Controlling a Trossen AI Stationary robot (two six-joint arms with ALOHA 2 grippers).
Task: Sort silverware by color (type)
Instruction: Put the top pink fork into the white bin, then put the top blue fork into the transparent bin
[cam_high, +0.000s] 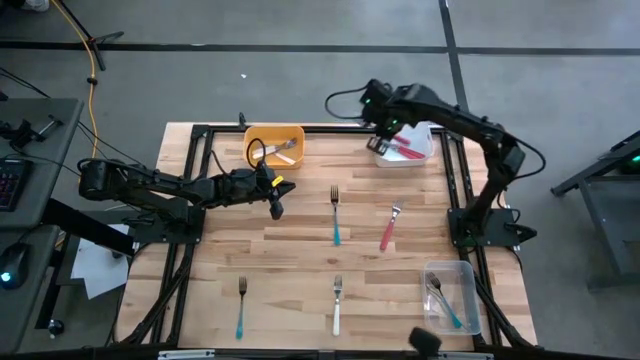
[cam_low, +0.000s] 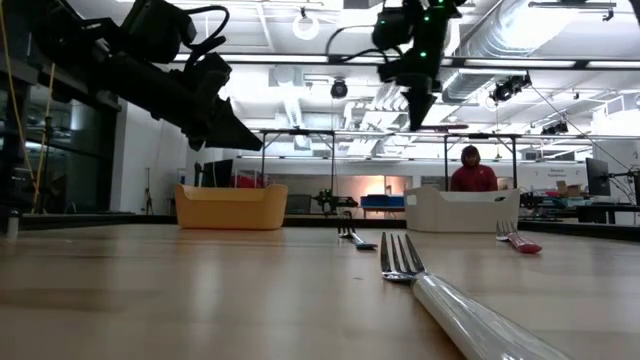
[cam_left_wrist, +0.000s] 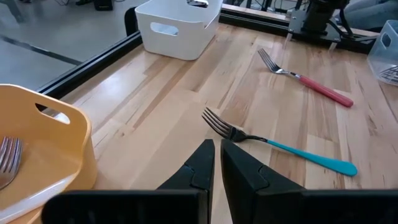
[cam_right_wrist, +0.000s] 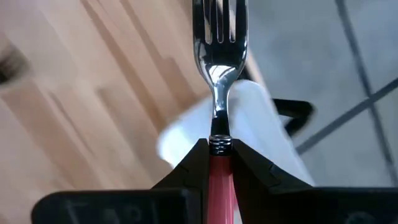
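**Sorting Status: Red Fork Held Above the White Bin**

**Tool state.** The right gripper (cam_right_wrist: 214, 163) is clamped on the handle of a red-handled fork (cam_right_wrist: 217, 93), just below the metal collar; the tines project forward past the fingertips. In the high view this gripper (cam_high: 385, 128) hangs over the far right of the table, at the edge of the white bin (cam_high: 425, 152). The left gripper (cam_left_wrist: 216, 163) has its fingers nearly together with a thin gap and holds nothing. It hovers near the yellow bin (cam_high: 292, 133), above bare wood.

**Progress.** Judged from the present layout, sorting is partly done.
- The white bin already contains red-handled pieces.
- The yellow bin holds at least one light-handled piece.
- The clear container (cam_high: 462, 272) at the near right holds teal-handled forks.

Four forks remain loose on the table (cam_high: 300, 250):
- a teal fork at centre (cam_high: 336, 218);
- a red fork beside it (cam_high: 388, 230);
- a teal fork at the near left (cam_high: 241, 308);
- a white fork at the near centre (cam_high: 338, 306).

The held fork appears ready for release into the white bin.

**Materials and shapes.**
- Each fork has a polished, reflective metal head with four tines, a narrow neck, and a slim, smooth plastic handle, rounded at the end.
- The table is light butcher-block wood in long strips, framed in black metal.
- The white and yellow bins are opaque plastic with rounded corners and cut-out handles.
- The clear container is thin-walled and transparent.
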